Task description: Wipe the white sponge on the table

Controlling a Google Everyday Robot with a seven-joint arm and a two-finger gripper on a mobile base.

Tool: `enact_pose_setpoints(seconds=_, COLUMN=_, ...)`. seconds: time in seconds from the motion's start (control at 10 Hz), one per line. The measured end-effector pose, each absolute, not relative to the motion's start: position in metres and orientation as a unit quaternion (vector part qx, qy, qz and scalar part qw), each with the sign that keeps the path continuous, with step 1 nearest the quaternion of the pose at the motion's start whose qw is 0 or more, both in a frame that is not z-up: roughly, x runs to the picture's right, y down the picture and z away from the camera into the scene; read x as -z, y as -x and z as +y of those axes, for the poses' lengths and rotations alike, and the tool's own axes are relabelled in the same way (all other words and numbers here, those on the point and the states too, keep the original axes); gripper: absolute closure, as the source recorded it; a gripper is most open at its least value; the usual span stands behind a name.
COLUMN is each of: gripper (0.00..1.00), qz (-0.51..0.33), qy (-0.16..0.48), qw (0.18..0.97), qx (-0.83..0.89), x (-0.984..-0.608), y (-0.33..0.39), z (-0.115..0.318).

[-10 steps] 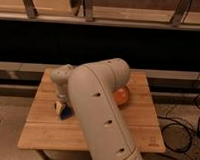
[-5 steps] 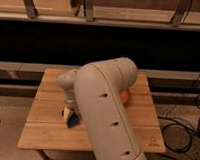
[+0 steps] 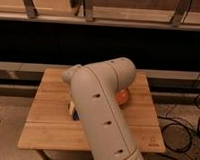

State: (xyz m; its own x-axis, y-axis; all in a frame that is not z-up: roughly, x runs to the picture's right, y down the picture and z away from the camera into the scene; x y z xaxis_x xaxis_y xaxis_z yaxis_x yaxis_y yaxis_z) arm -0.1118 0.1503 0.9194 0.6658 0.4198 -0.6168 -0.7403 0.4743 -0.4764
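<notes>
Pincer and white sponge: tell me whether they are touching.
Cannot tell. In the camera view the pincer sits low over the table, mostly hidden behind the arm, and only a pale sliver of the white sponge is visible.

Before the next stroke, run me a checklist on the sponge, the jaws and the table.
1. Gripper located: ok, low over the table's left-middle, mostly hidden behind the arm.
2. Jaws state: cannot tell.
3. White sponge in contact with the table: cannot tell; only a pale sliver shows at the arm's left edge.
4. Free planks left of the arm for wiping: ok.
5. Orange round thing out of the wiping path: cannot tell; it sits right of the arm, partly covered.
6. Cables off the tabletop: ok, they lie on the floor to the right.
</notes>
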Motion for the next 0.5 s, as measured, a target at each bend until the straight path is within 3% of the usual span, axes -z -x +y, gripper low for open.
enact_pose_setpoints(seconds=0.3, gripper=0.48, qz=0.164, qy=0.354, qw=0.851, qx=-0.350, x=-0.912, y=0.143, z=0.109)
enact_pose_setpoints(seconds=0.5, gripper=0.29, qz=0.166, qy=0.356, qw=0.851, qx=-0.350, x=-0.899, y=0.142, z=0.108)
